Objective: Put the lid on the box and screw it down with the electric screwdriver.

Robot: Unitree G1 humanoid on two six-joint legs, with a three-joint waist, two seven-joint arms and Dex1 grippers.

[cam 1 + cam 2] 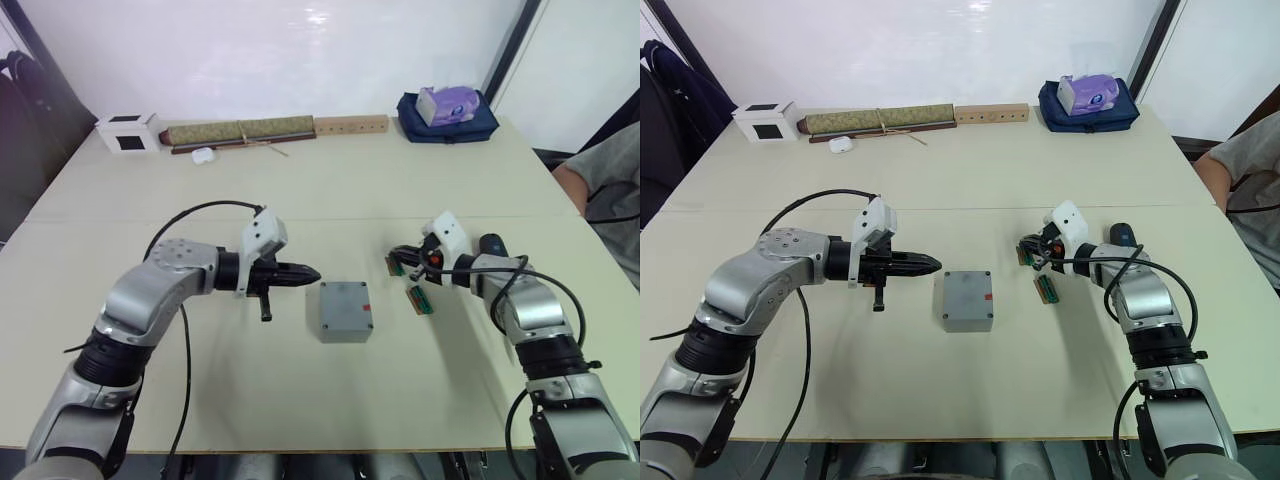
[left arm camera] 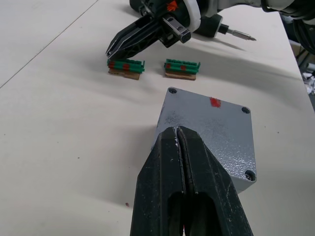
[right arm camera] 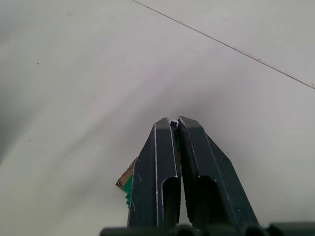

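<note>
My left tool [image 1: 308, 273] hangs pinched empty beside the lidded box [image 1: 345, 310] mid-worktop; my right tool [image 2: 114, 49], also pinched, noses a green strip [image 2: 126, 66]. I'd carry the screw in my right tool's tips to the box, keeping it vertical.

No readable text, labels, brands or numbers on anything.

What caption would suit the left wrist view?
Shut left pincer poised over the closed grey box, two green strips beyond.
</note>
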